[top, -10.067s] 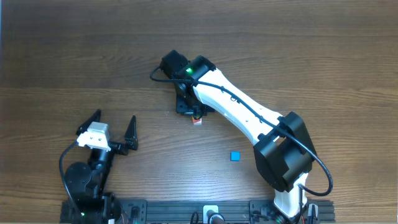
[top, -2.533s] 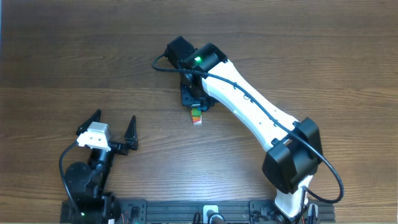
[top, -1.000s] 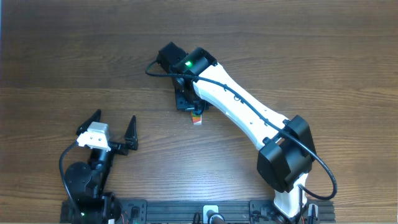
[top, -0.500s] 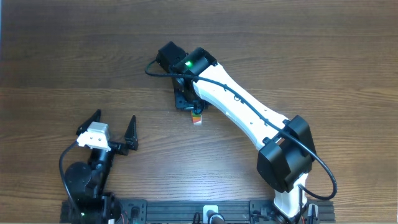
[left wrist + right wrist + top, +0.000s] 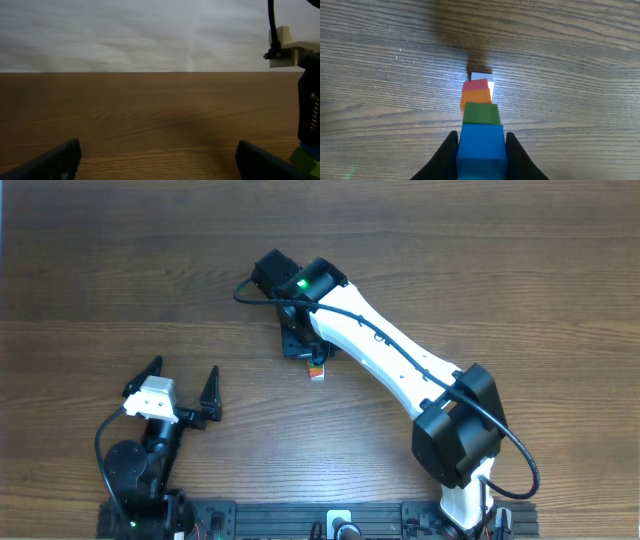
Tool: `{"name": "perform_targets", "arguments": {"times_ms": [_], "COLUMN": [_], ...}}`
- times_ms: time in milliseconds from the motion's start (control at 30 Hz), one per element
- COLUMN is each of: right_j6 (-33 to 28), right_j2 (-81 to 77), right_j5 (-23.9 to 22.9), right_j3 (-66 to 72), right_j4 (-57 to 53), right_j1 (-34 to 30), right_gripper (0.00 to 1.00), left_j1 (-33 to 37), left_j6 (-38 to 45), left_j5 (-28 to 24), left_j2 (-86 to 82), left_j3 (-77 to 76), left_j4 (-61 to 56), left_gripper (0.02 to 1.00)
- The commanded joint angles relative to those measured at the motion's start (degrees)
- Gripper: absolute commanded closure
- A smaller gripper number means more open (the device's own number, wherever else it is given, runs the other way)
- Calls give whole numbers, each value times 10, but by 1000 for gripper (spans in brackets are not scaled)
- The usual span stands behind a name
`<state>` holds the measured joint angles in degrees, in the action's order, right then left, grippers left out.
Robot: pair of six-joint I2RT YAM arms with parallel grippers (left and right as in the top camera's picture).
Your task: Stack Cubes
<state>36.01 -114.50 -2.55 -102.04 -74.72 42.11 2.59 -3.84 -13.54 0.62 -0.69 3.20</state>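
Seating small blue cube (image 5: 481, 136), clenched in right pincer (image 5: 481, 146), on green-topped cube tower (image 5: 480, 107) mid-frame; next calls for gentle release.

Five cubes stand in a single column on the bench (image 5: 570, 75). White cube (image 5: 482, 77) at the base, then red cube (image 5: 475, 85), orange cube (image 5: 476, 97), green cube (image 5: 481, 113), and the blue cube (image 5: 481, 142) up top, pinched between the right end effector's (image 5: 481, 155) fingers.

White right arm (image 5: 385, 355), black joints (image 5: 455, 435), black claw (image 5: 481, 152).
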Motion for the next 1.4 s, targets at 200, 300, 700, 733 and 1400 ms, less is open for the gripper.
{"name": "perform_targets", "arguments": {"times_ms": [200,300,700,733,1400], "right_j6": [4,4,4,4,4], "right_j2": [-9,-9,-9,-9,-10], "right_j5": [-10,-10,-10,-10,-10], "right_j3": [5,5,6,6,6], "right_j4": [2,2,2,2,2], "right_j1": [4,4,4,4,4], "right_gripper": [963,954,901,897,803], "left_j1": [-3,-3,-3,-3,-3], "left_j6": [10,10,10,10,10], "left_j5": [-6,-6,-6,-6,-6], "left_j2": [-2,-2,-2,-2,-2], "left_j3": [3,3,3,3,3], "left_j4": [-1,-1,-1,-1,-1], "left_gripper": [23,20,18,18,18]}}
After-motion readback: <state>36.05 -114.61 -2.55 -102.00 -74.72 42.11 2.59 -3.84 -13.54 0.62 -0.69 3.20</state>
